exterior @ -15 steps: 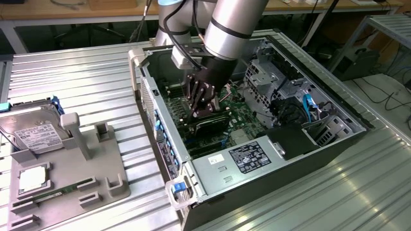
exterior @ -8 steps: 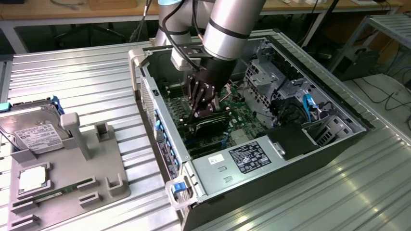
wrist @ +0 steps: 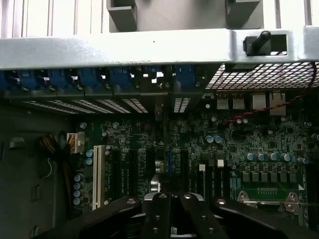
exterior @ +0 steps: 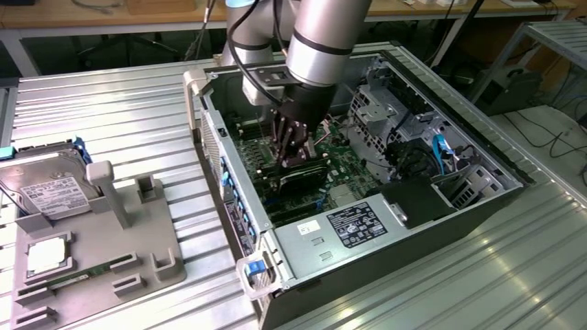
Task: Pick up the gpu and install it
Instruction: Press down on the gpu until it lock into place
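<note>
The claw (exterior: 295, 159) is closed, down inside the open case (exterior: 458, 124) just above the motherboard (exterior: 344, 168). The gpu (exterior: 298, 180) stands on edge in the motherboard right below the claw.

Below the matt black tool (exterior: 295, 159), the motherboard (exterior: 341, 168) looks dull green. Around the tool, the computer case (exterior: 477, 148) is bare grey sheet metal. Beyond the case, the tabletop (exterior: 119, 117) is ribbed, lightly shiny metal, carrying a matt grey plastic holder (exterior: 96, 237).

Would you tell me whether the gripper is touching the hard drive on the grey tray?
Apart. The exterior view shows the gripper down inside the computer case, while the hard drive lies outside it, on the tray.
</note>
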Motion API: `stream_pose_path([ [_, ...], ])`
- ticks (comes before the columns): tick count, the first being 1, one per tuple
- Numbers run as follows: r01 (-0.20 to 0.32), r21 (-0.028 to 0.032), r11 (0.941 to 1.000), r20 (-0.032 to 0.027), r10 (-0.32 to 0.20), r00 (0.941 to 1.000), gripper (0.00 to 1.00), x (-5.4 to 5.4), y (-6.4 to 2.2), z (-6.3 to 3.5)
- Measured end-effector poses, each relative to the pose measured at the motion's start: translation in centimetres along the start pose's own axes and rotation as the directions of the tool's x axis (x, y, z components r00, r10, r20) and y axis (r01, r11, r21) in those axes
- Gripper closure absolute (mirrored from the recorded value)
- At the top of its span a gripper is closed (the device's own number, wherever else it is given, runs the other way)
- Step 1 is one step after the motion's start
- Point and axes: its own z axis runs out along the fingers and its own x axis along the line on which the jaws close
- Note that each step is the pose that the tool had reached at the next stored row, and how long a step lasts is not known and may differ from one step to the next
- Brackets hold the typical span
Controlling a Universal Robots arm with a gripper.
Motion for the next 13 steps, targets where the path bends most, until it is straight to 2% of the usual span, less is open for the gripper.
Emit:
stream_pose_path([
  [2,-0.001,0.0152,0.9999,0.0002,0.001,1.0000,0.89,0.0,0.12,0.02],
  [4,-0.001,0.0255,0.9997,0.0004,0.001,1.0000,0.89,0.0,0.26,0.04],
  [6,0.000,0.0288,0.9996,-0.0003,0.000,1.0000,0.89,0.0,0.46,0.06],
  [13,0.008,0.0332,0.9994,-0.0041,-0.007,1.0000,0.89,0.0,1.36,0.19],
])
